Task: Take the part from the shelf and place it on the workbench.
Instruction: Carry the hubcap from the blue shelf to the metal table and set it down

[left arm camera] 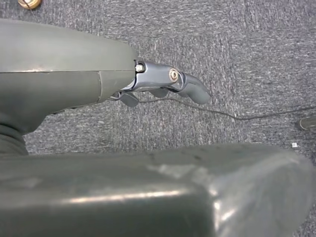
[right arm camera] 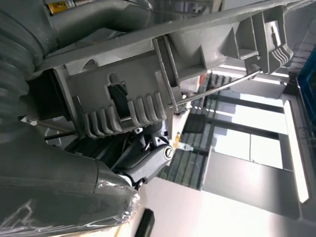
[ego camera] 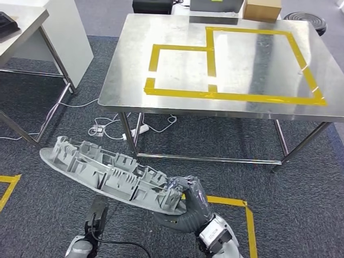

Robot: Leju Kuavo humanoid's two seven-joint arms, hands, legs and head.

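Part (ego camera: 109,174) in my right hand (ego camera: 191,201), lower centre of head view: long grey ribbed plastic moulding, gripped at one end, rest cantilevered up-left over carpet. Fingers wrapped closed around that end; right wrist view confirms, w/ ribs of the moulding (right arm camera: 149,94) lying across my fingers (right arm camera: 147,163). End grip probably chosen so the free length can go down on the table first, but it leaves a long lever, so part sags/tilts a bit.

Left hand (ego camera: 95,217) low at bottom left of head view, under the part but apart from it, not supporting. Left wrist view: fingers (left arm camera: 168,81) stretched out straight over carpet, holding nothing.

Workbench (ego camera: 126,75), steel top w/ yellow tape outlines (ego camera: 227,95), sits upper centre-right, well apart from part. Judgement: carry phase, placement not yet done; tape boxes likely mark the drop zone.
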